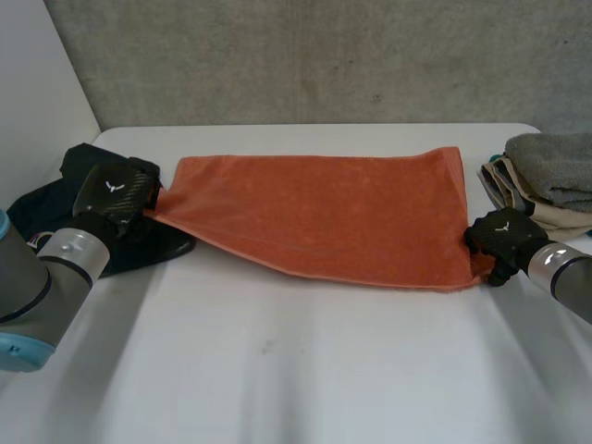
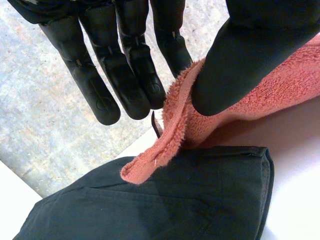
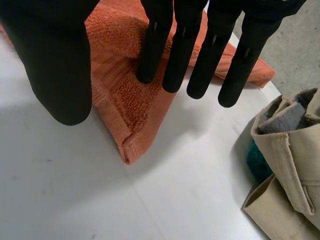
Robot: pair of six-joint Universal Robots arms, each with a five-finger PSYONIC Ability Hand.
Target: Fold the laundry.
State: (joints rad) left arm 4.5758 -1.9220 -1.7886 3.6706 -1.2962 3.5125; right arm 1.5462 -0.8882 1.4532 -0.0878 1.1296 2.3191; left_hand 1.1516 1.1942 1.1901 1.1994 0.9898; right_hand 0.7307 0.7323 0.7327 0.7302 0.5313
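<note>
An orange towel [image 1: 324,213] lies spread across the middle of the white table [image 1: 296,370]. My left hand [image 1: 116,190] is at its left corner. In the left wrist view the thumb [image 2: 235,65] pinches the towel's hem [image 2: 175,125] against the fingers [image 2: 125,75], lifting that corner above a dark garment [image 2: 175,200]. My right hand [image 1: 504,239] is at the towel's near right corner. Its straight fingers [image 3: 175,55] reach down over the folded corner [image 3: 130,100], which lies flat on the table, and the thumb [image 3: 55,65] stands apart beside it.
A dark garment [image 1: 55,208] lies crumpled at the table's left edge under my left hand. A stack of folded laundry [image 1: 550,176], grey on top of beige, sits at the right edge, and its beige pieces [image 3: 290,145] are close beside my right hand.
</note>
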